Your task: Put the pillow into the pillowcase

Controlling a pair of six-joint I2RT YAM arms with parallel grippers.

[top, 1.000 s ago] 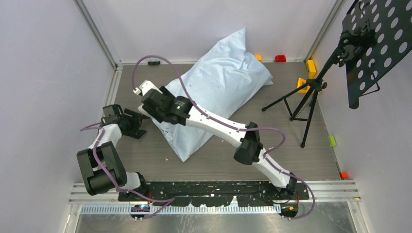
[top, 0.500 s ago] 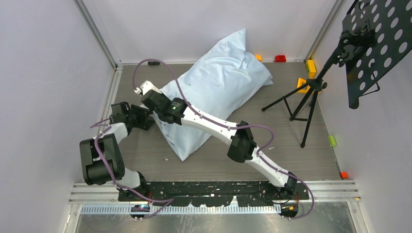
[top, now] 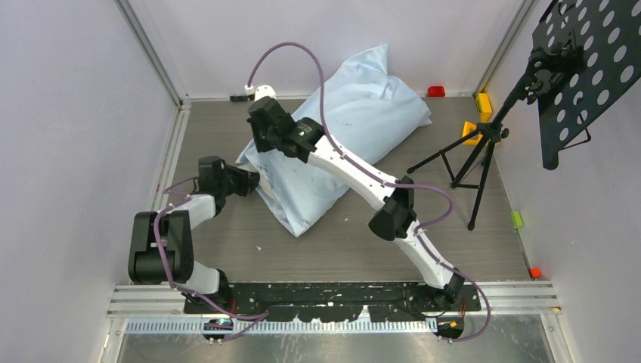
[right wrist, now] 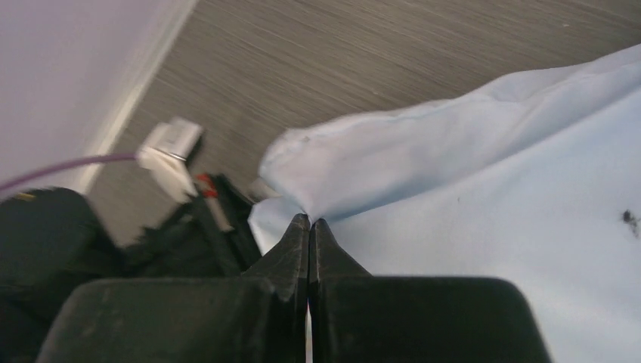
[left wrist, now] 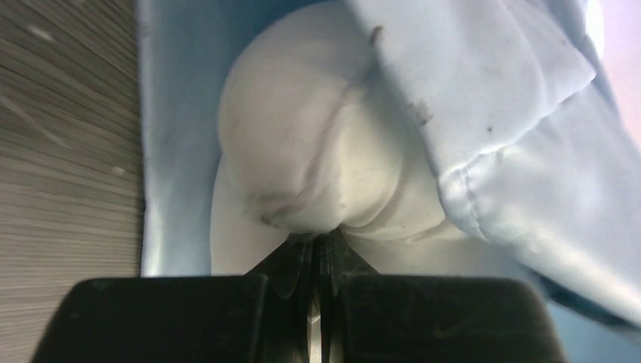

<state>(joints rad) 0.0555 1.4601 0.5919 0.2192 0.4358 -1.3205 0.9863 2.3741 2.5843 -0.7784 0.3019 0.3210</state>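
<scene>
- The left gripper [left wrist: 317, 240] is clamped shut on a pinch of the pillow [left wrist: 302, 151]. The pillow's white end bulges from the mouth of the pillowcase [left wrist: 491, 113], low on the table [top: 227, 242].
- Just beyond, the right gripper [right wrist: 310, 221] is closed on the pillowcase hem.
- I'd judge the pillow nearly all inside. The hem wants drawing over that bulge while the pinch shoves it deeper, with neither grip slackening.
- No brand, label or writing is readable, only dark smudges on the blue cloth.
</scene>
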